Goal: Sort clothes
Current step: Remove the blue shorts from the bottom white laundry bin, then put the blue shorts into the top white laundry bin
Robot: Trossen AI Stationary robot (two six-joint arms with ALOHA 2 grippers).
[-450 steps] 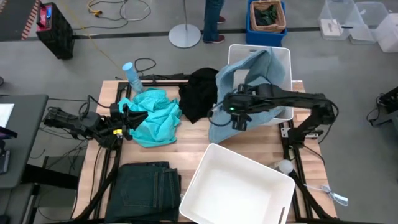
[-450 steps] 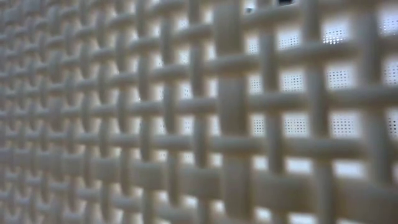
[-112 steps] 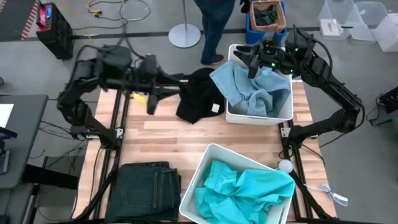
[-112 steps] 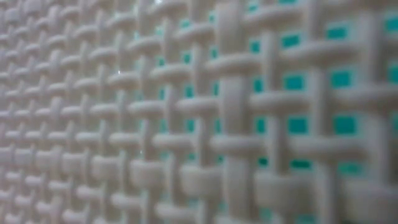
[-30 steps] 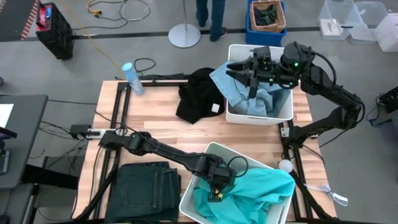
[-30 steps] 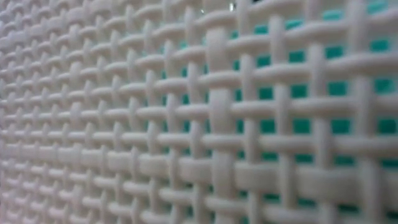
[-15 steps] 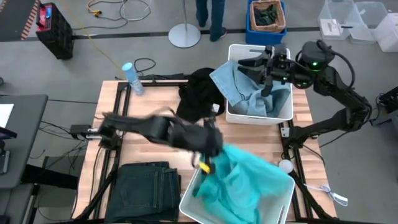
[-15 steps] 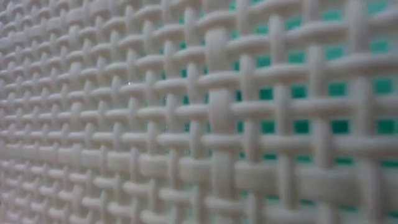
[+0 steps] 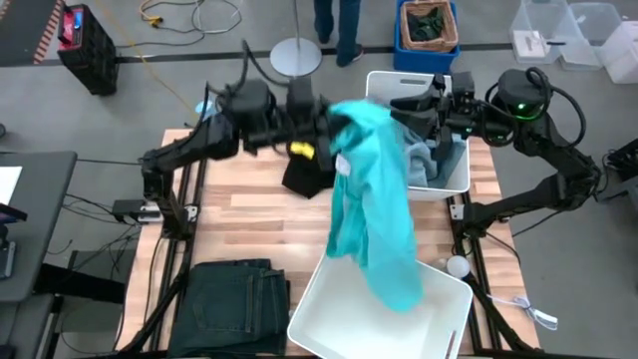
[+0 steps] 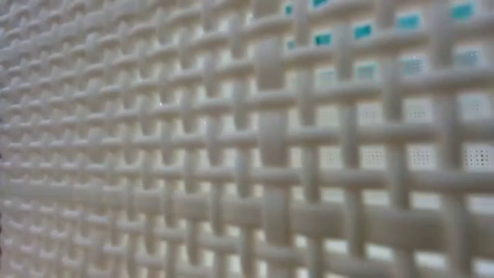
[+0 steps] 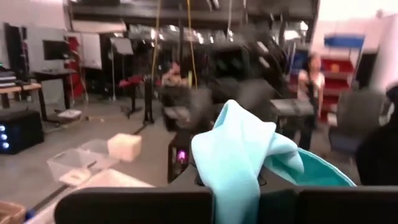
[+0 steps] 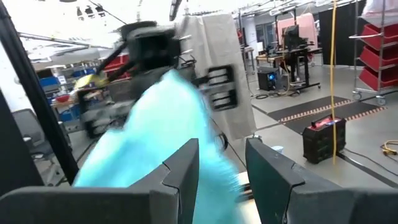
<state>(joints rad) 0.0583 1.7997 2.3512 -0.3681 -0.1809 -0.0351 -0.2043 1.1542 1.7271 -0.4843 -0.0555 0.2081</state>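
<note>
Left arm stretched level above the table's far half, its gripper (image 9: pixel 324 125) clamped tight on a turquoise top (image 9: pixel 374 209), which hangs in a long drape from there toward the near white bin (image 9: pixel 339 309); hem dangles over that bin's rim. Right arm reaches in from the far right corner, its gripper (image 9: pixel 424 105) w/ fingers partly apart, holding nothing, poised over the far white bin (image 9: pixel 451 179) where the pale denim piece (image 9: pixel 424 160) lies. Black top (image 9: pixel 304 175) sits on the wood btwn the arms, partly hidden by the raised cloth; dark jeans (image 9: pixel 239 299) lie folded at the near left corner, well apart. Bare boards show mid-table.

Low view: only basket weave, flecks of turquoise up high. Left wrist view: cloth bunched at the fingers (image 11: pixel 149 208). Right wrist view: parted fingers (image 12: pixel 186 168), turquoise blur beyond.
</note>
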